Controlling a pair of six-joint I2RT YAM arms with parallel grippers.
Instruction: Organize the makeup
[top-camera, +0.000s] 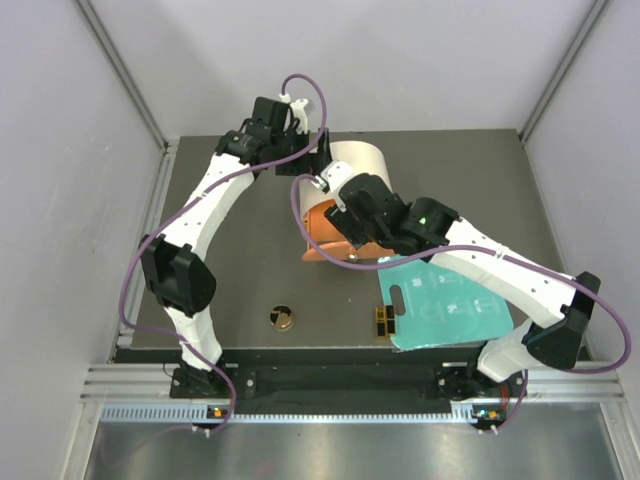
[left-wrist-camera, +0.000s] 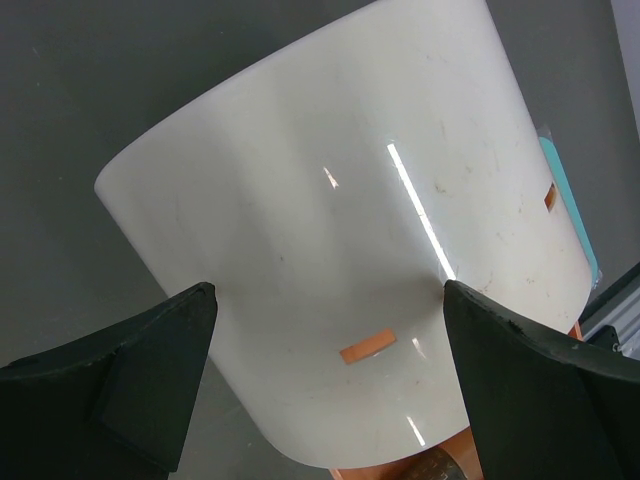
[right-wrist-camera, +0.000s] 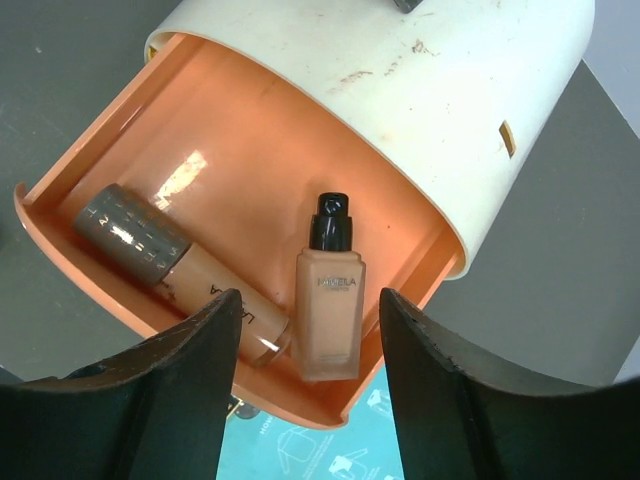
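Note:
The makeup is split between the drawer and the table. Two peach tubes lie in the orange drawer (right-wrist-camera: 250, 150) pulled out of the cream box (right-wrist-camera: 400, 70). One has a black pump cap (right-wrist-camera: 328, 300), the other a grey-brown cap (right-wrist-camera: 175, 260). My right gripper (right-wrist-camera: 310, 310) hangs open just above the pump-cap tube, with a gap on each side. My left gripper (left-wrist-camera: 325, 295) is wide open against the box's cream wall (left-wrist-camera: 330, 180); contact is unclear. The round gold-rimmed compact (top-camera: 281, 317) and the black-and-gold piece (top-camera: 383, 322) sit near the front edge.
A flat teal board (top-camera: 450, 305) lies at the right front, partly under the right arm, and it shows below the drawer's lip (right-wrist-camera: 330, 450). The cream box (top-camera: 360, 162) stands at the back middle, its drawer (top-camera: 322, 232) open toward the front left. Grey walls close in the table.

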